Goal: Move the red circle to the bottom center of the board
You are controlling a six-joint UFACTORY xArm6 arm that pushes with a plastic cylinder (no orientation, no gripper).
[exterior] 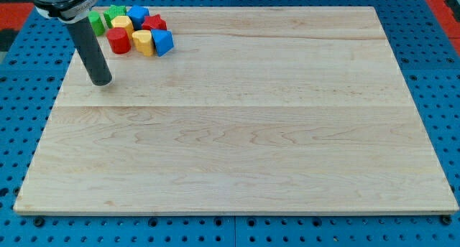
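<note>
- Red circle: short red wooden cylinder (118, 41), sits toward the view's top and a little to the view's right of your tip (102, 82), near but not touching.
- It's the cluster's corner piece closest to your tip; looks like it's touching the yellow wooden block (142, 42) on its far side from the tip.
- Handling, my guess: light, rigid, smooth painted wood on a smooth board, so it'll slide easily and can roll off the rod sideways if you hit it off-centre. No grasping here, you push only. Contact it on the side facing the view's top, dead centre.
- That top side is crowded: second yellow block (121, 23), green blocks (113, 15) and (94, 21) sit just beyond it. Little room to get behind it.
- Further out from the tip: red star-like block (154, 23), blue block (138, 16), blue triangular block (162, 42).
- Tool state: bare dark rod, nothing to open or close, holding nothing, touching no block; the tip appears to rest on the pale wooden board (237, 132).
- Task not started; the target, bottom centre, is well away toward the view's bottom and right of the tip.
- Risk: dragging neighbours along.
</note>
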